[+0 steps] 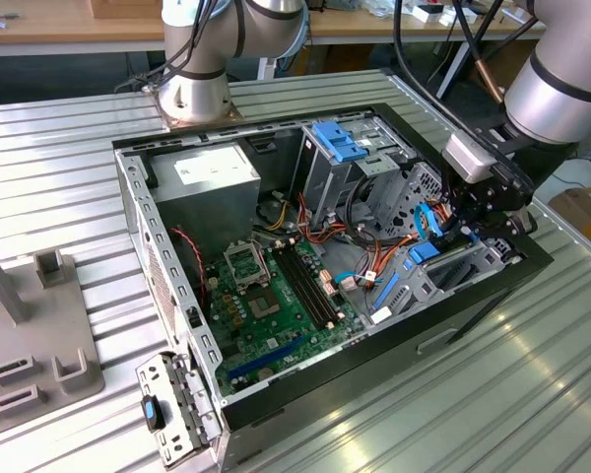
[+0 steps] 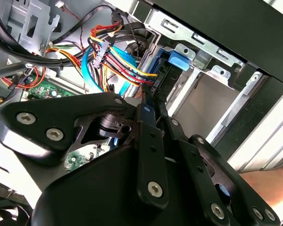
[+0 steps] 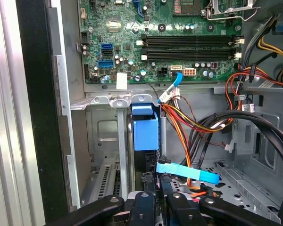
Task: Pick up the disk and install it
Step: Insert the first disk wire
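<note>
Disk (image 3: 145, 134) first: I'm seeing its blue carrier standing on edge in the drive cage (image 3: 108, 100) at the front corner of the computer case (image 1: 473, 325), right up against the cage's cross rail, on the side away from the motherboard (image 3: 160, 37). I'm holding the gripper (image 3: 153, 195) directly behind the disk's trailing edge, and in the first wrist view the black fingers (image 3: 142, 207) are lying side by side, drawn together on the disk's near edge beside the flat blue cable (image 3: 188, 173). From the claw, the disk is lying straight ahead, its long axis running in line with the fingers and pointing toward the motherboard. Its broad faces are standing upright, parallel to the cage's slot walls. In the exterior view I'm watching the gripper (image 1: 473, 202) hovering over that same corner, just beside the upright bay with the blue latch (image 1: 340, 143).
</note>
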### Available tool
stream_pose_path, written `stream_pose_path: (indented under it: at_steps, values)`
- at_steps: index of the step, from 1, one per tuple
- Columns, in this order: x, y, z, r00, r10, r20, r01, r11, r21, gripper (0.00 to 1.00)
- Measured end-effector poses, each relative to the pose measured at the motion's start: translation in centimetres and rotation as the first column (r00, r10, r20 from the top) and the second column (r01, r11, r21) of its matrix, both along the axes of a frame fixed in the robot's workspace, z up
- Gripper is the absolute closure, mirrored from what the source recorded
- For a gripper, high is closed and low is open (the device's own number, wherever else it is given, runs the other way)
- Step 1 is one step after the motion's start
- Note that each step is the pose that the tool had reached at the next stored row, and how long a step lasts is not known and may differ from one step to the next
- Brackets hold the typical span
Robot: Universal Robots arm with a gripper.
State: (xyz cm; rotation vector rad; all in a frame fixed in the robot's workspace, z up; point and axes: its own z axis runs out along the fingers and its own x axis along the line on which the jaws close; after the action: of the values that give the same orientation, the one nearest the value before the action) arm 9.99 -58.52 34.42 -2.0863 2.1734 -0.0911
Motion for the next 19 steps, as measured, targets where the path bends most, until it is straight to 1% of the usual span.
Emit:
stream_pose_path:
  at_steps: [6, 7, 10, 11, 13, 19]
  values:
    - [-0.04, 0.00, -0.01, 1.0000, 0.000, -0.0001, 0.000, 1.0000, -0.0001, 0.83]
    - [-0.05, 0.00, -0.02, 1.0000, 0.000, -0.0023, 0.000, 1.0000, 0.0001, 0.83]
    - [-0.03, 0.00, -0.02, 1.0000, 0.000, -0.0052, 0.000, 1.0000, 0.0000, 0.83]
    - [-0.02, 0.00, -0.03, 0.9999, 0.000, -0.0136, 0.000, 1.0000, 0.0001, 0.83]
    - [-0.04, 0.00, -0.03, 0.9999, 0.000, -0.0167, 0.000, 1.0000, 0.0000, 0.83]
    - [-0.04, 0.00, -0.03, 0.9998, 0.000, -0.0186, 0.000, 1.0000, 0.0000, 0.83]
